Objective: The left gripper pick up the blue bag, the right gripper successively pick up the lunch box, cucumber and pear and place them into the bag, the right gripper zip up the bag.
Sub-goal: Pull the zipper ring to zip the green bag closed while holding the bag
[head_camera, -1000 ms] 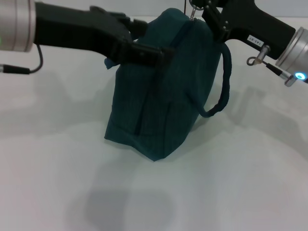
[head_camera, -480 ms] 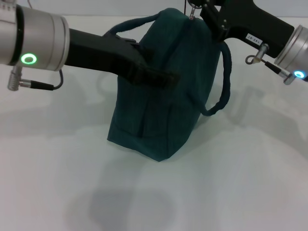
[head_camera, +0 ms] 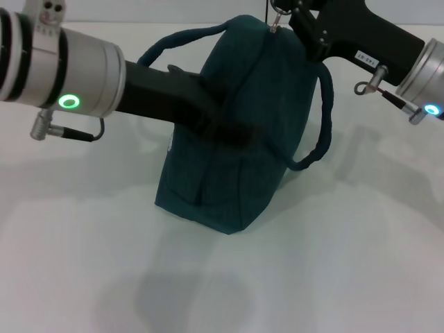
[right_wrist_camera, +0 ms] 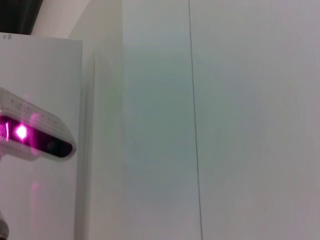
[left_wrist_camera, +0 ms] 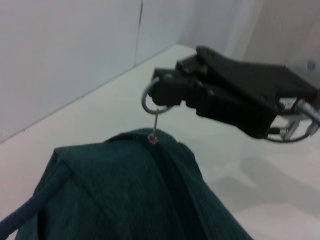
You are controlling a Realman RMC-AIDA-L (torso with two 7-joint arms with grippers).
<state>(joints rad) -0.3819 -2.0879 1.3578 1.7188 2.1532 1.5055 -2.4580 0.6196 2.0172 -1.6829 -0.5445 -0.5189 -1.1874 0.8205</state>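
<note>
The blue bag point(head_camera: 236, 159) stands upright on the white table point(head_camera: 361, 263), its top zipped shut. My right gripper point(head_camera: 295, 14) is above its top, shut on the zipper pull ring point(left_wrist_camera: 150, 100); the left wrist view shows this gripper point(left_wrist_camera: 162, 92) pinching the ring above the bag point(left_wrist_camera: 140, 195). My left gripper point(head_camera: 229, 130) lies against the bag's near side, under one handle loop point(head_camera: 177, 43). The other handle point(head_camera: 322, 118) hangs down the bag's right side. The lunch box, cucumber and pear are out of view.
The right wrist view shows only a white wall and a device with a pink light point(right_wrist_camera: 30, 137). Bare white table surrounds the bag.
My left arm has pushed farther right and lower along the bag's side, and a handle loop now arches over it. The right gripper has stayed on the zipper ring.
</note>
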